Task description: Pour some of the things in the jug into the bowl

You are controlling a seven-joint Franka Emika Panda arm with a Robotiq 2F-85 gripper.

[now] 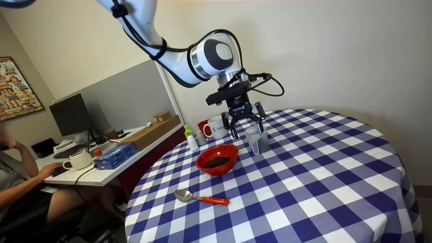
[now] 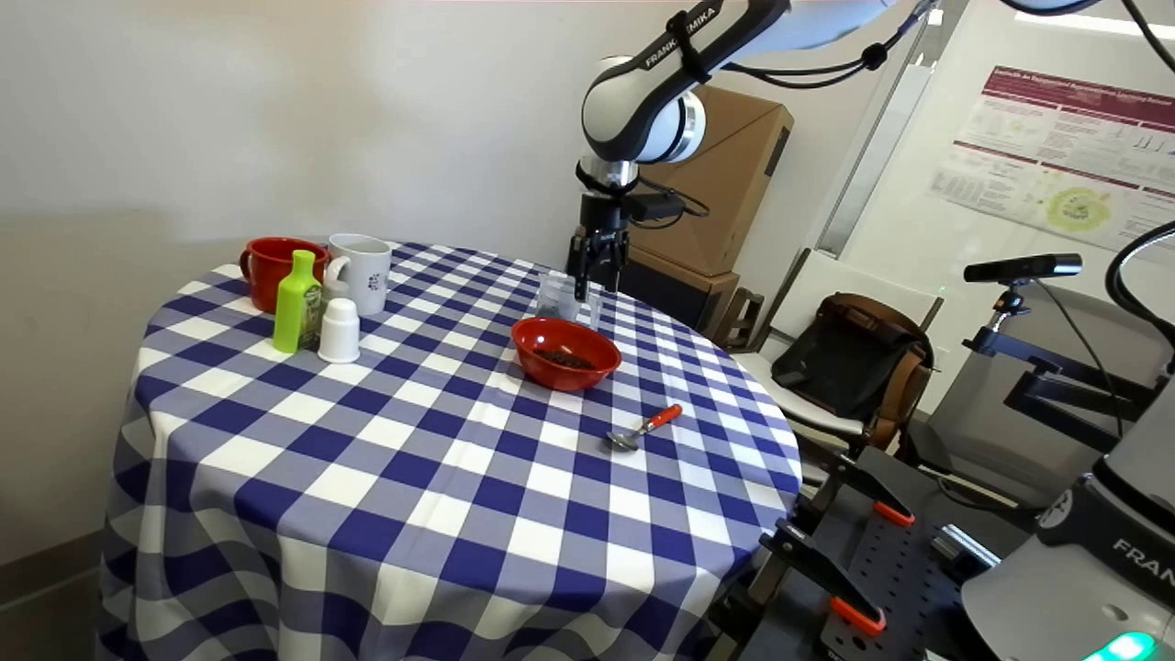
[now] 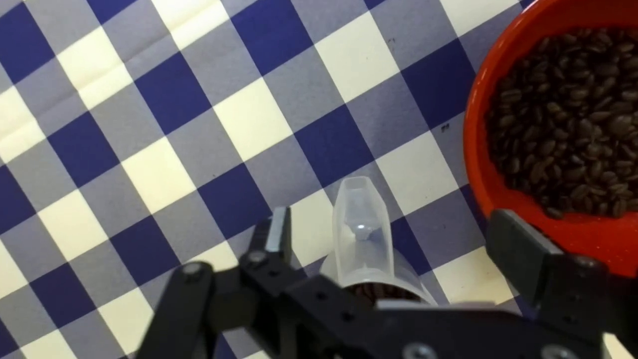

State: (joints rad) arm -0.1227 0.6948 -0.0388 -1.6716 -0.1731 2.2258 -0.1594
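them: ok, status?
me: my claw [image 1: 248, 134] is spread wide, and in the wrist view the clear jug [image 3: 362, 219] shows in the gap (can't tell if I'm touching it).
them: where's the jug sitting?
me: upright on the checkered tablecloth [image 1: 303, 189], right near the red bowl [image 3: 477, 149], which has dark beans [image 3: 573, 129] in it.

Tablecloth [image 1: 303, 189] checked blue-white; bowl [image 1: 219, 171] red; beans [image 3: 573, 124] dark brown; bottle [image 2: 297, 303] lime green; tool [image 1: 248, 133] black.
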